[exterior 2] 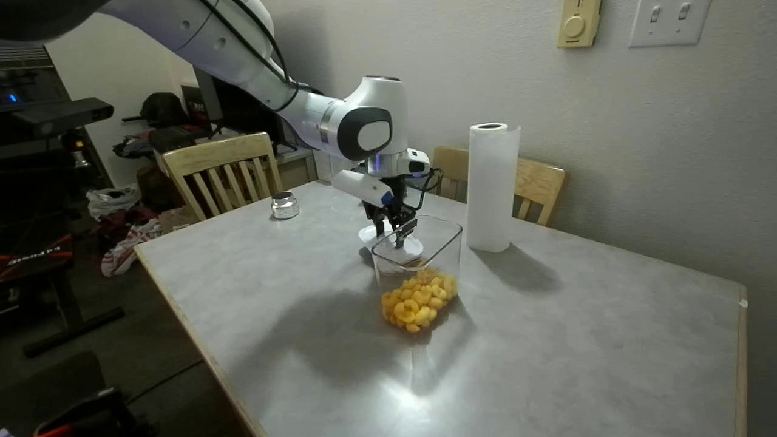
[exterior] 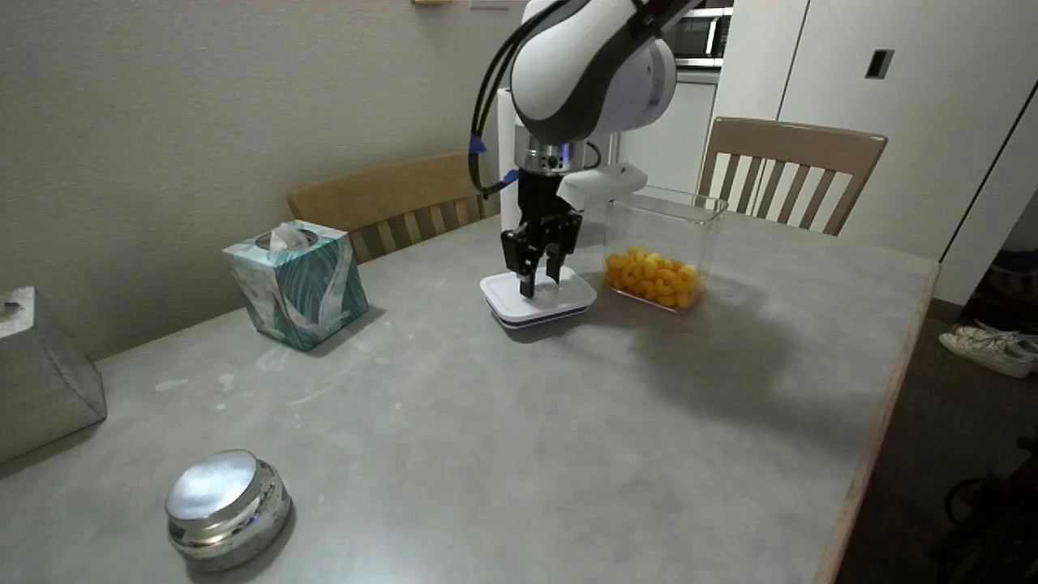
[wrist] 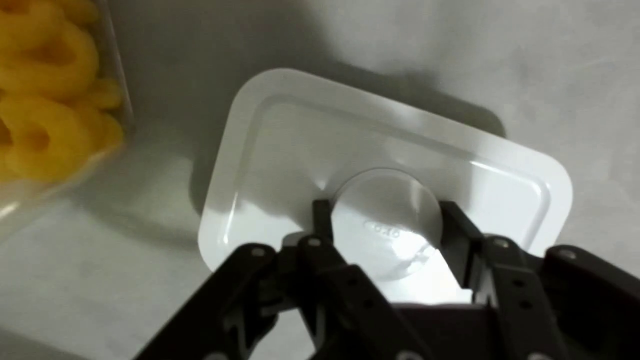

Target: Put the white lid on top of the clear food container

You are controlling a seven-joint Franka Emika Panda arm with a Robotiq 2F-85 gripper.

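The gripper (wrist: 385,219) straddles the button (wrist: 386,227) of the white lid (wrist: 340,145), parted just to its width, fingertips (wrist: 321,220) snug both sides, no gap showing: looks like a hold! Lid's on the table (exterior: 519,438) or barely above, can't tell which. Now a firm squeeze, lift straight and level, then high over the clear food container (exterior: 661,231), between nine and ten o'clock in the wrist view. Button faces up; the lid's long axis runs half past nine to half past three.

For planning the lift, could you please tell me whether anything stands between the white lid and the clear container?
Nothing visible stands between the white lid and the clear container, though the container rises higher than the lid.
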